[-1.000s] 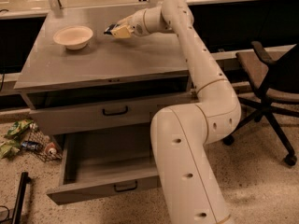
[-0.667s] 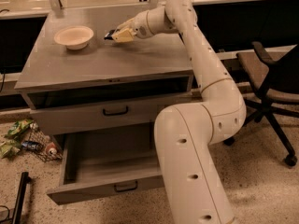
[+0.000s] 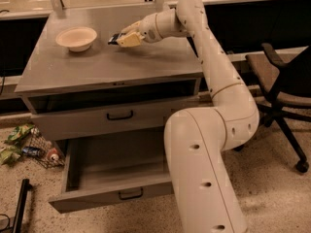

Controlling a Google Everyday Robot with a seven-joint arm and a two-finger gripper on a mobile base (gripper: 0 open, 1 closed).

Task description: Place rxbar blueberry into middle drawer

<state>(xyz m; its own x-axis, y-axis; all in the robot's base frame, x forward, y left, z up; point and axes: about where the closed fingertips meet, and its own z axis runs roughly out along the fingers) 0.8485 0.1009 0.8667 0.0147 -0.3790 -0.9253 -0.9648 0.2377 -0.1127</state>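
Note:
My gripper is over the cabinet top, right of the cream bowl. It is shut on the rxbar blueberry, a small dark bar whose end sticks out to the left between the pale fingers. The bar is held just above the grey top. The middle drawer is the lower handled one. It is pulled open below and in front of the cabinet, with its black handle on the front. What shows of its inside is bare; my arm hides its right end.
The handled drawer front above is closed, with a dark open slot over it. My arm's large white base link stands right of the open drawer. A black office chair is at the right. Litter and a black pole lie on the floor at the left.
My gripper has moved slightly toward the cabinet's front with the dark bar in it. The bowl and drawers have not moved.

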